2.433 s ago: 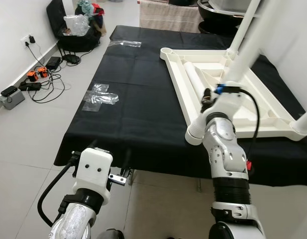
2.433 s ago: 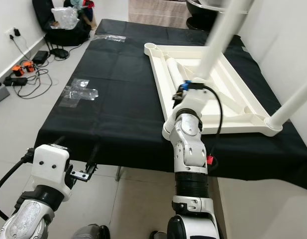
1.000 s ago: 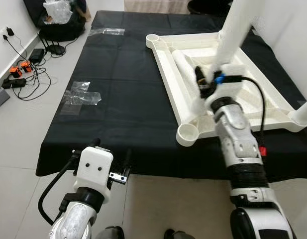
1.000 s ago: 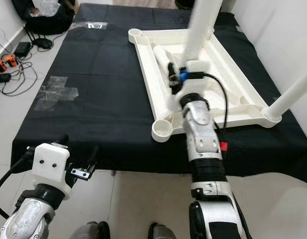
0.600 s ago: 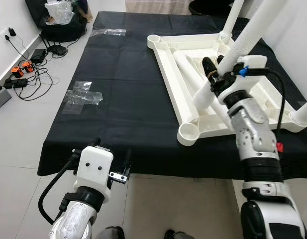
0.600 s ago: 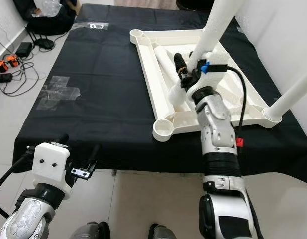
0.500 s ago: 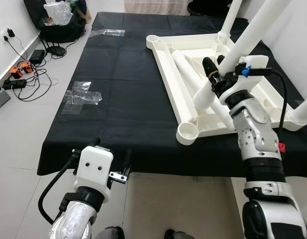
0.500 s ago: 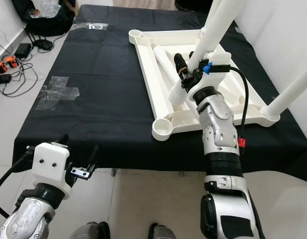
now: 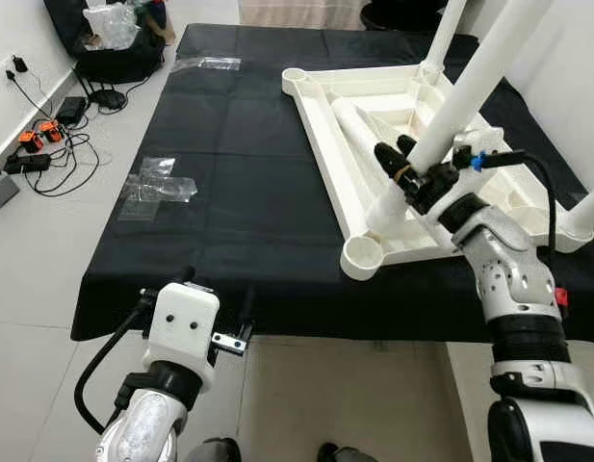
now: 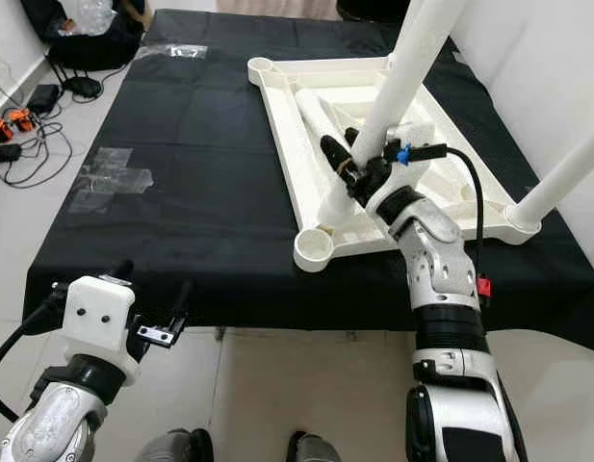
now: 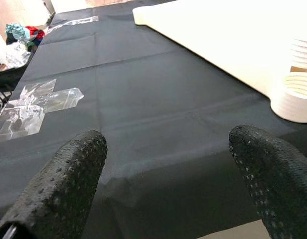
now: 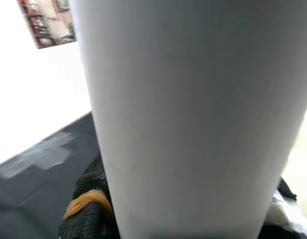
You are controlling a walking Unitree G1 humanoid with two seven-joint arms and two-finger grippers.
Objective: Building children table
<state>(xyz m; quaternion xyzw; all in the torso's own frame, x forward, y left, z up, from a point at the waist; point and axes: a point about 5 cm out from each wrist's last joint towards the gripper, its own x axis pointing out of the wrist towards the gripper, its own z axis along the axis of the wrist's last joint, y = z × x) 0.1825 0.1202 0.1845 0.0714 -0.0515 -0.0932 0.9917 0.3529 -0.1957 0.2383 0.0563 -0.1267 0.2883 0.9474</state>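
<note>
two legs already stand on the upturned tabletop point(image 9: 374, 106); our right gripper point(image 9: 400, 166), fingers clamped round a third leg point(image 9: 441, 120), tilts it above the near corner socket point(image 9: 362, 257); left gripper point(image 11: 165, 164) gapes empty.

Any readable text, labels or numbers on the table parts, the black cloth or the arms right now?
None can be read.
White tabletop and the table leg held by the right gripper: plain, no markings.
Black cloth: clear tape, nothing printed.
Left gripper: bare pads.
</note>
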